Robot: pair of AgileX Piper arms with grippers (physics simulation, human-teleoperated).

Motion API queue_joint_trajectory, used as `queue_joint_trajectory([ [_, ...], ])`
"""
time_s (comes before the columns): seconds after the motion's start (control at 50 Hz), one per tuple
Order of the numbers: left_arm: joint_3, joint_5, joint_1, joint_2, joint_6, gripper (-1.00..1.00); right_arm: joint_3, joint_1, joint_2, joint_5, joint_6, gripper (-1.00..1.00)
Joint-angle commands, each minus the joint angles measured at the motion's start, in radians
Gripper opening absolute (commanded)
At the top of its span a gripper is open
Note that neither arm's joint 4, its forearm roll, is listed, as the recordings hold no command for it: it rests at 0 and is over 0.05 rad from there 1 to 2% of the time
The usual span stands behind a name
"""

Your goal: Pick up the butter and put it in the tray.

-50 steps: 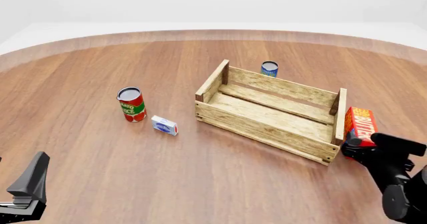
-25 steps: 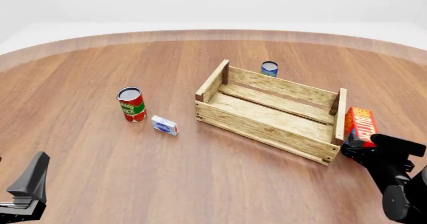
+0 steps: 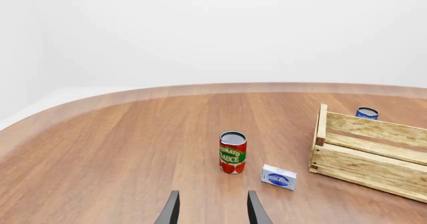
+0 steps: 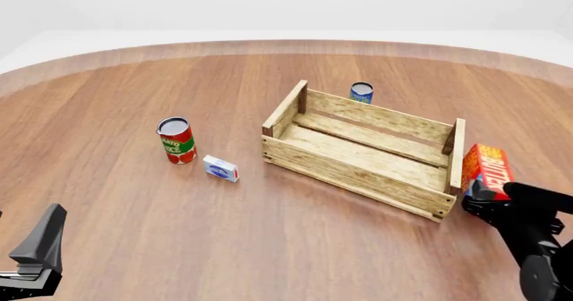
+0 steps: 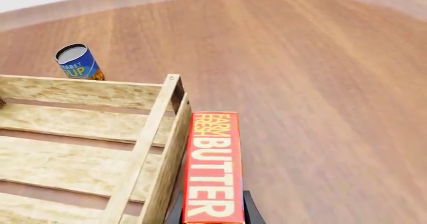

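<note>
Gripping the red-orange rectangular butter carton (image 5: 213,166) at its near end, the right gripper (image 5: 212,215) is closed on its long sides; stiff and light, likely slick. It sits just outside the slatted wooden tray (image 4: 361,155).

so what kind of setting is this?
Looks like a simulated tabletop rig, not a real room: a bare wooden table against blank white, with groceries such as the butter beside a wooden tray.

Bare simulated test scene: round wooden table (image 4: 134,200) against blank white surroundings.
</note>
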Motion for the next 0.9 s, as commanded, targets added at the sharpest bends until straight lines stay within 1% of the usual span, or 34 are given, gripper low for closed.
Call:
queue_joint_trajectory([
  [0.02,0.0,0.0,0.0,0.0,0.0,1.0,0.021,0.003,-0.059,-0.005,0.019,-1.0],
  [0.42,0.0,0.0,0.0,0.0,0.0,1.0,0.099,-0.001,-0.172,-0.005,0.019,-1.0],
  [0.9,0.0,0.0,0.0,0.0,0.0,1.0,0.187,0.0,-0.302,-0.005,-0.002,-1.0],
])
